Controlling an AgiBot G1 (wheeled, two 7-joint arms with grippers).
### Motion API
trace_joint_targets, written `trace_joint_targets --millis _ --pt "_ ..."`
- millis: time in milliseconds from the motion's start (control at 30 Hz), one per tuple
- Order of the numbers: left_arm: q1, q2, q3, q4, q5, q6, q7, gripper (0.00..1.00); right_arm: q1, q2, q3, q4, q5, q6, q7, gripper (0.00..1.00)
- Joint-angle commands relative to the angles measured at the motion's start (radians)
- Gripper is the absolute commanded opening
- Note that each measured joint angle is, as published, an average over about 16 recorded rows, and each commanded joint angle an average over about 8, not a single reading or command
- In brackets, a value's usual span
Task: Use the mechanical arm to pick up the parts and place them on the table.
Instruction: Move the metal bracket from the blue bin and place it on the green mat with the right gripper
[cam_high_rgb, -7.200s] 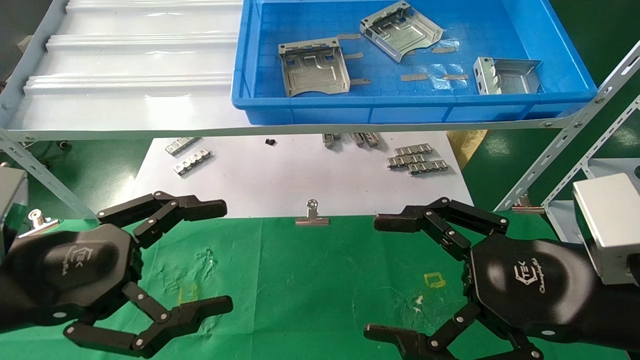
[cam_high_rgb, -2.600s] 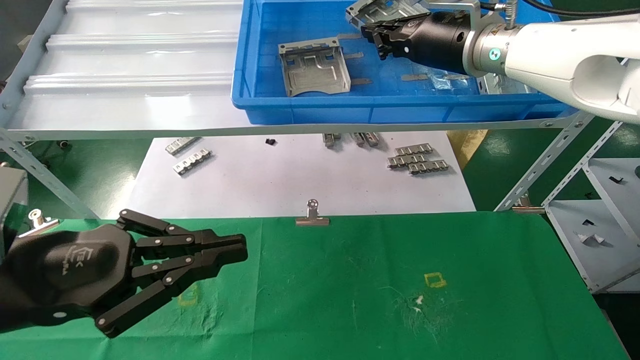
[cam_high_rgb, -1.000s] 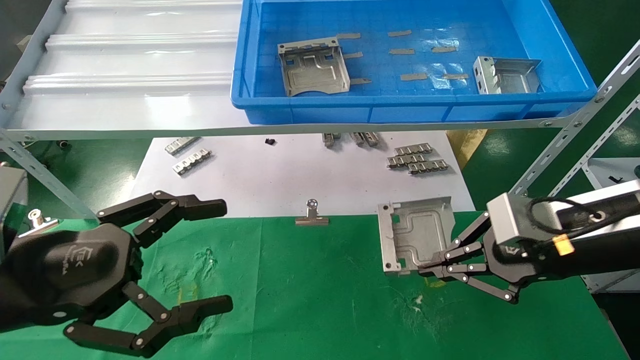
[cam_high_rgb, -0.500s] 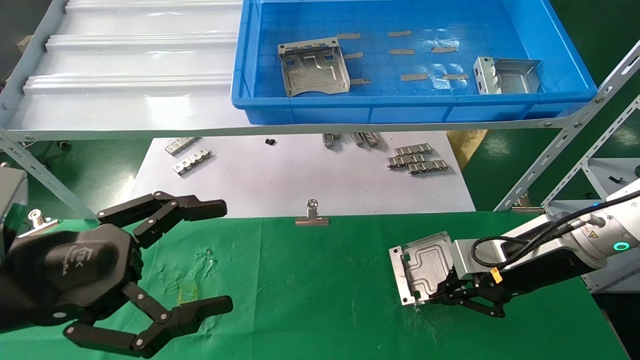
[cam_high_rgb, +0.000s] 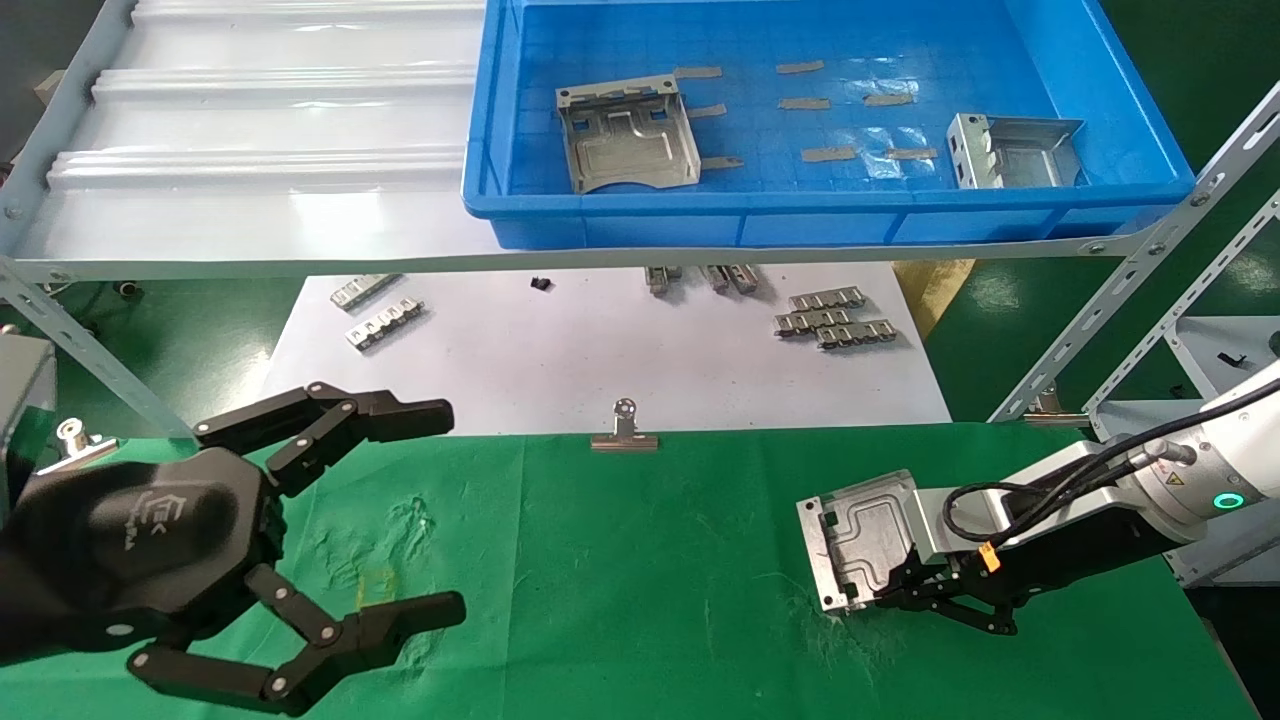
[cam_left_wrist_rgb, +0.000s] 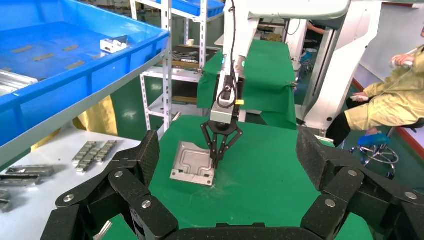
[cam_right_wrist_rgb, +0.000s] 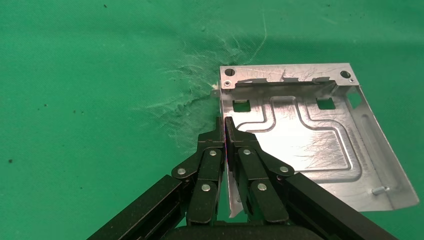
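A silver stamped metal plate (cam_high_rgb: 868, 537) is held low over the right part of the green cloth table (cam_high_rgb: 640, 580), tilted, with one corner at or just above the cloth near a scuffed whitish patch; whether it touches cannot be told. The plate is roughly square, so no clear long axis is seen. Its embossed, channelled face is turned upward and toward the robot's left. The bent-up edge with two round holes points away from the right gripper (cam_high_rgb: 880, 592), toward the middle of the table.

The right gripper is seen closed on the plate's side flange, its black fingertips pressed together with the thin metal edge pinched between them. The white right arm reaches in from the right edge of the head view, and the silver camera box sits just behind the plate.

The left gripper (cam_high_rgb: 435, 510) is held above the left part of the table, fingers spread wide apart, with nothing between them.

On the white ribbed shelf (cam_high_rgb: 260, 130) behind the table, a blue bin (cam_high_rgb: 830, 215) is placed. Two more silver plates are seen inside it: one (cam_high_rgb: 627, 133) lying flat at the bin's left, another (cam_high_rgb: 1012, 150) at its right. Grey tape strips are scattered between them. Beneath the shelf, small toothed metal strips (cam_high_rgb: 835, 317) are laid on a white paper sheet (cam_high_rgb: 600, 360).
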Motion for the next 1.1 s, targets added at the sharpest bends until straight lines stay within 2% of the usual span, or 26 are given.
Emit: trace_joint_targets --millis 33,167,200,233,633,833,1100 --pt "0.0 0.0 0.0 0.0 0.0 0.0 0.0 1.0 -0.002 -0.009 -0.001 -0.024 -0.001 0.007 -0.015 0.34" --pt "0.0 0.0 0.0 0.0 0.0 0.0 0.0 1.0 -0.001 -0.022 -0.007 -0.055 -0.011 0.006 -0.032 0.84" --pt "0.0 0.0 0.0 0.0 0.0 0.0 0.0 1.0 -0.001 -0.026 -0.009 -0.061 -0.013 0.006 -0.036 0.95" --pt "0.0 0.0 0.0 0.0 0.0 0.0 0.0 1.0 0.0 -0.029 -0.01 -0.067 -0.015 0.006 -0.04 1.0" --pt "0.0 0.0 0.0 0.0 0.0 0.0 0.0 1.0 0.018 -0.052 -0.015 -0.12 -0.022 -0.009 -0.082 1.0" --pt "0.0 0.0 0.0 0.0 0.0 0.0 0.0 1.0 0.052 -0.042 0.006 -0.13 0.013 -0.052 -0.077 1.0" --pt "0.0 0.0 0.0 0.0 0.0 0.0 0.0 1.0 0.08 -0.026 0.054 -0.128 0.096 -0.069 -0.029 1.0"
